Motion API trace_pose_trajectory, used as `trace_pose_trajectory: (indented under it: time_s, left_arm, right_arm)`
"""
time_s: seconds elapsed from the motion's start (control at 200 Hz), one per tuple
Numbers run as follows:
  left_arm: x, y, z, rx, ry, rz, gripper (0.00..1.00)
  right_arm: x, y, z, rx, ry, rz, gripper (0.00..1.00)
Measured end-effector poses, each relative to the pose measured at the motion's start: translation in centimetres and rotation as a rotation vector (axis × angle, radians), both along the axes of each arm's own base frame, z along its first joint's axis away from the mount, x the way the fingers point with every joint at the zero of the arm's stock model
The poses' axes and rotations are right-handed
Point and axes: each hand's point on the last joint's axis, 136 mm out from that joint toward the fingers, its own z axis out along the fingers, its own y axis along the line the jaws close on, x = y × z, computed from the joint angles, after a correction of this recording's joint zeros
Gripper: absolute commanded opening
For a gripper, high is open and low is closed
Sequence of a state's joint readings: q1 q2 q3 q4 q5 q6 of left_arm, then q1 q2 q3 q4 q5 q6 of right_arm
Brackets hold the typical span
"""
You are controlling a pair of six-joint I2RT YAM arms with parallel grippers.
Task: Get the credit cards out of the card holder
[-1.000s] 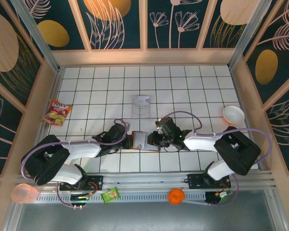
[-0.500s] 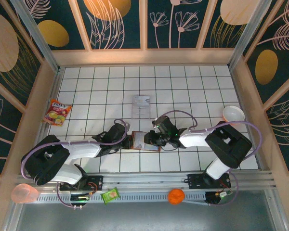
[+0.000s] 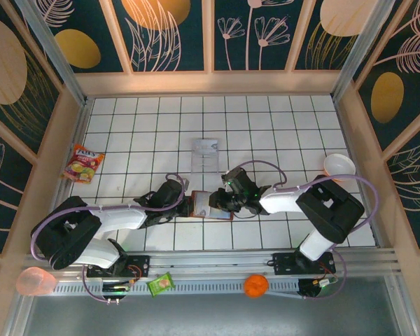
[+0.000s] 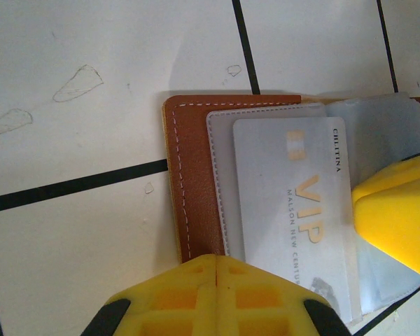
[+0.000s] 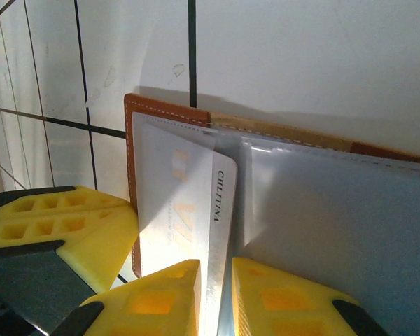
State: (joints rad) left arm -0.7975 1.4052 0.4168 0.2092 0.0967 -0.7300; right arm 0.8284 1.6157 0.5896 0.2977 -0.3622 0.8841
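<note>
1. The card holder [image 3: 201,206] lies open on the white tiled surface [image 3: 266,126], just below the centre of the top view, between the two hands.
2. The left hand [image 4: 217,264] is closed, its yellow fingers pressed together with nothing between them. At the bottom of the left wrist view its tips sit over the holder's brown leather edge.
3. The right hand [image 5: 215,290] is open around the near edge of a credit card [image 5: 185,203], one finger on each side, at the bottom of the right wrist view.
4. The credit card is pale grey with gold VIP lettering. It sits partly inside the holder's pale inner sleeve.
5. In the top view, a clear plastic tray [image 3: 205,155] sits just above the holder. A snack packet [image 3: 83,163] lies far left and a white bowl [image 3: 338,166] far right.
</note>
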Motion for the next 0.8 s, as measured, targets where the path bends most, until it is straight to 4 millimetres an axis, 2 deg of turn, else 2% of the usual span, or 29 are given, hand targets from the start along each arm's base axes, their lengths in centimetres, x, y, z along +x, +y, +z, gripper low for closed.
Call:
trace_pose_trajectory:
  time_s: [0.18, 0.41, 0.591, 0.801]
  left_arm:
    - [0.0, 0.0, 0.0, 0.0, 0.0, 0.0, 0.0]
    - [0.0, 0.0, 0.0, 0.0, 0.0, 0.0, 0.0]
    - [0.0, 0.0, 0.0, 0.0, 0.0, 0.0, 0.0]
    - [0.0, 0.0, 0.0, -0.001, -0.001, 0.0, 0.0]
  right_arm:
    - [0.3, 0.4, 0.0, 0.017, 0.01, -0.014, 0.16]
    - [0.5, 0.3, -0.2, 0.021, 0.028, -0.037, 0.0]
    - [0.5, -0.1, -0.3, 0.019, 0.031, -0.06, 0.0]
    - [0.5, -1.9, 0.2, -0.012, 0.003, -0.108, 0.0]
